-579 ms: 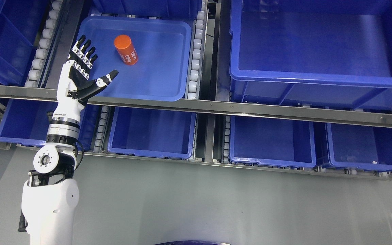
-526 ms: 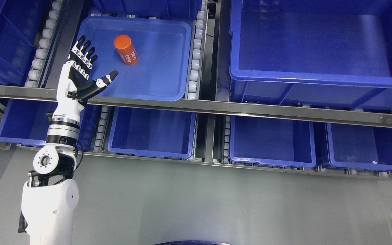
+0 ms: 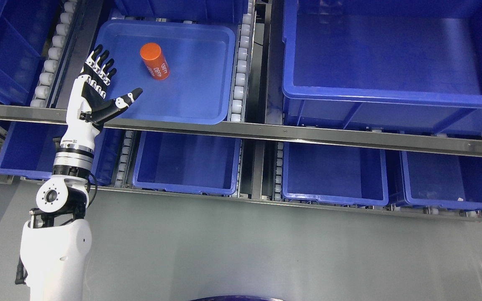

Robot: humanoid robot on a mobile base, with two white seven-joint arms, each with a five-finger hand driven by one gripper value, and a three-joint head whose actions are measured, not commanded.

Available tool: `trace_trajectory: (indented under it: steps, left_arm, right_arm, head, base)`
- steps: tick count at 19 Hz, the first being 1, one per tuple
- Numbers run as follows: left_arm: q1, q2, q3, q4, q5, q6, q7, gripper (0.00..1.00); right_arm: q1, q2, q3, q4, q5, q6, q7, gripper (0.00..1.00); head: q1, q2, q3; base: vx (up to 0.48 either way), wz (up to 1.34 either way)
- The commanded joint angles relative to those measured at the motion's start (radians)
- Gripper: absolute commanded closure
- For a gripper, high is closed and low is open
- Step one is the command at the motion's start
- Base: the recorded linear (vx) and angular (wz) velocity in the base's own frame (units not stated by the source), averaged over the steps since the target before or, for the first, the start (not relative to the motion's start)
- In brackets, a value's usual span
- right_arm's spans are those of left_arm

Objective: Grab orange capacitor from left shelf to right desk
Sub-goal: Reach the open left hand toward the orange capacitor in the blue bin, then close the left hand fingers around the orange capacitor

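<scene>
An orange capacitor (image 3: 155, 61), a short cylinder with white print, stands upright in a shallow blue tray (image 3: 195, 100) on the upper shelf level. My left hand (image 3: 115, 79) reaches up from the lower left, over the tray's left rim. Its fingers (image 3: 101, 62) are spread and the thumb points right toward the capacitor. The hand is open, holds nothing, and sits a short way left of and below the capacitor. No right arm shows in the head view.
A large deep blue bin (image 3: 391, 62) fills the upper right. Several blue bins (image 3: 186, 167) sit on the lower level behind a metal rail (image 3: 308, 136). White rollers (image 3: 239, 79) line the lanes. Grey floor (image 3: 266, 251) lies below.
My left arm and hand have shifted slightly left and a little up; the hand stays open. The capacitor has not moved.
</scene>
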Motion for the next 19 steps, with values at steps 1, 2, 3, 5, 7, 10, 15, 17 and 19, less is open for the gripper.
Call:
trace_trajectory:
  steps: [1, 2, 3, 5, 7, 10, 15, 17, 19]
  left_arm:
    - [-0.093, 0.109, -0.072, 0.151, -0.076, 0.003, -0.034, 0.0]
    - [-0.119, 0.117, -0.096, 0.191, -0.093, 0.003, -0.06, 0.0]
    - [-0.139, 0.116, -0.109, 0.217, -0.101, 0.003, -0.074, 0.0]
    - [-0.176, 0.105, -0.15, 0.271, -0.104, 0.003, -0.076, 0.0]
    - [-0.219, 0.1, -0.178, 0.357, -0.106, 0.001, -0.068, 0.0]
    - [-0.25, 0.088, -0.172, 0.422, -0.147, -0.032, -0.067, 0.0]
    - [-0.25, 0.051, -0.196, 0.437, -0.163, -0.04, -0.079, 0.01]
    - [-0.252, 0.05, -0.219, 0.446, -0.163, -0.04, -0.079, 0.01]
    - [-0.262, 0.044, -0.219, 0.462, -0.164, -0.042, -0.079, 0.02]
  right_arm:
    - [0.034, -0.017, -0.012, -0.023, 0.0, 0.0, 0.0, 0.0]
    - [0.034, -0.017, -0.012, -0.023, 0.0, 0.0, 0.0, 0.0]
    - [0.034, -0.017, -0.012, -0.023, 0.0, 0.0, 0.0, 0.0]
    - [0.034, -0.017, -0.012, -0.023, 0.0, 0.0, 0.0, 0.0]
    - [0.034, -0.017, -0.011, -0.023, 0.0, 0.0, 0.0, 0.0]
    - [0.034, -0.017, -0.012, -0.023, 0.0, 0.0, 0.0, 0.0]
    - [0.034, -0.017, -0.011, -0.023, 0.0, 0.0, 0.0, 0.0]
    - [0.034, -0.017, -0.012, -0.023, 0.0, 0.0, 0.0, 0.0]
    - [0.034, -0.017, -0.011, -0.023, 0.0, 0.0, 0.0, 0.0]
  head:
    - [0.0, 0.0, 0.0]
    - [0.0, 0.0, 0.0]
    - [0.0, 0.0, 0.0]
    - [0.0, 0.0, 0.0]
    - [0.0, 0.0, 0.0]
    - [0.0, 0.0, 0.0]
    - [0.0, 0.0, 0.0]
    - [0.0, 0.0, 0.0]
    - [0.0, 0.0, 0.0]
  base:
    - [0.0, 0.0]
    - [0.0, 0.0]
    - [0.0, 0.0]
    - [0.0, 0.0]
    - [0.0, 0.0]
    - [0.0, 0.0]
    - [0.0, 0.0]
    - [0.0, 0.0]
    - [0.0, 0.0]
